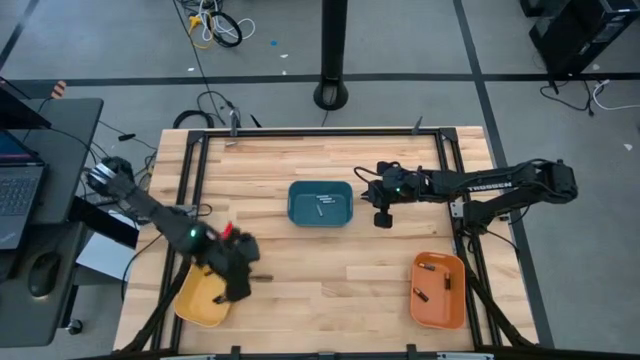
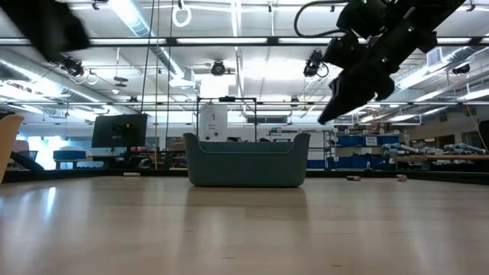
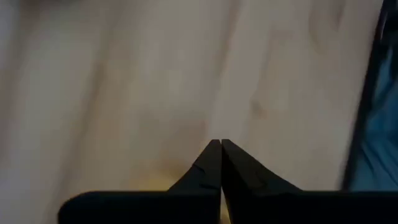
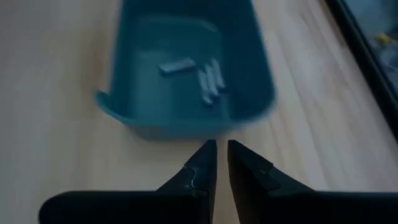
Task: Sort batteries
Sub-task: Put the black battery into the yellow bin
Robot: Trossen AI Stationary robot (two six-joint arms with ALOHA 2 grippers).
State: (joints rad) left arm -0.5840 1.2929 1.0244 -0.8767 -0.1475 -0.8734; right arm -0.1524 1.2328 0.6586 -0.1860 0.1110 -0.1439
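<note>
A teal tray (image 1: 320, 203) stands at the table's middle, with a few small batteries (image 4: 208, 78) lying on its floor. An orange tray (image 1: 438, 290) at the near right holds a few batteries (image 1: 421, 293). A yellow tray (image 1: 200, 298) stands at the near left. My left gripper (image 1: 238, 272) hangs by the yellow tray's right end; the left wrist view (image 3: 221, 144) shows it shut and empty. My right gripper (image 1: 383, 217) hovers above the table just right of the teal tray. In the right wrist view (image 4: 222, 146) it is open by a narrow gap and empty.
A black frame (image 1: 195, 170) borders the wooden table (image 1: 320, 290) on its left, far and right sides. In the low view the teal tray (image 2: 246, 160) stands mid-table with my right gripper (image 2: 327, 116) high to its right. A desk with a laptop (image 1: 20, 195) stands off the left edge.
</note>
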